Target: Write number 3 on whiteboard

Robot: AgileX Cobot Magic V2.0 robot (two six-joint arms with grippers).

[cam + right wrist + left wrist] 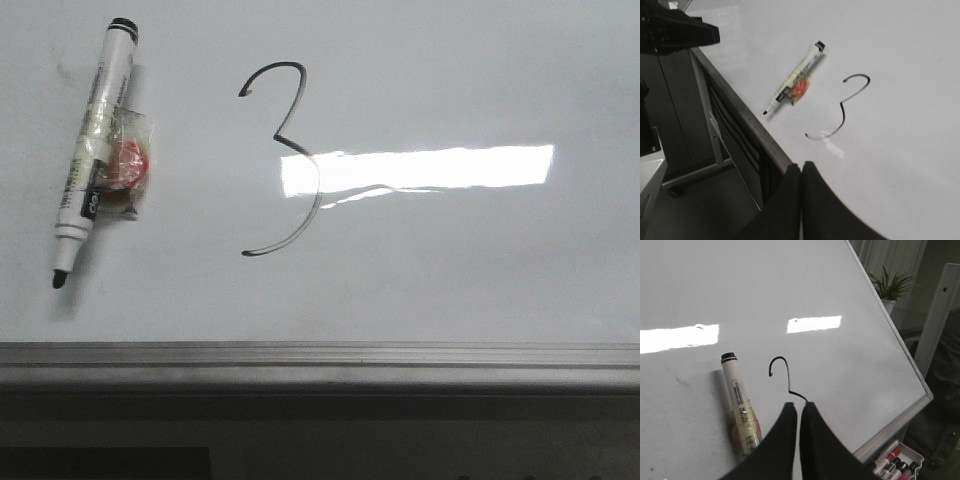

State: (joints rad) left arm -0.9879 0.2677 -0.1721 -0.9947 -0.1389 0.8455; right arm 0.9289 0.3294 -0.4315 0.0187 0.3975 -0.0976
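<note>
A thin black number 3 (285,160) is drawn on the whiteboard (450,70); it also shows as a number 3 (842,107) in the right wrist view, and only its hooked top (782,372) shows in the left wrist view. A white marker (95,150) with a black uncapped tip lies flat on the board to the left of the digit, a red-and-clear taped lump on its barrel. My left gripper (798,405) is shut and empty, above the board beside the marker (740,410). Near the board's edge, my right gripper (801,166) is also shut and empty.
The grey ridged edge strip (320,358) runs along the board's near side. A tray of spare markers (895,464) sits past the board's corner, with a potted plant (890,287) behind. A dark cabinet (670,100) and a wheeled frame stand off the board's side.
</note>
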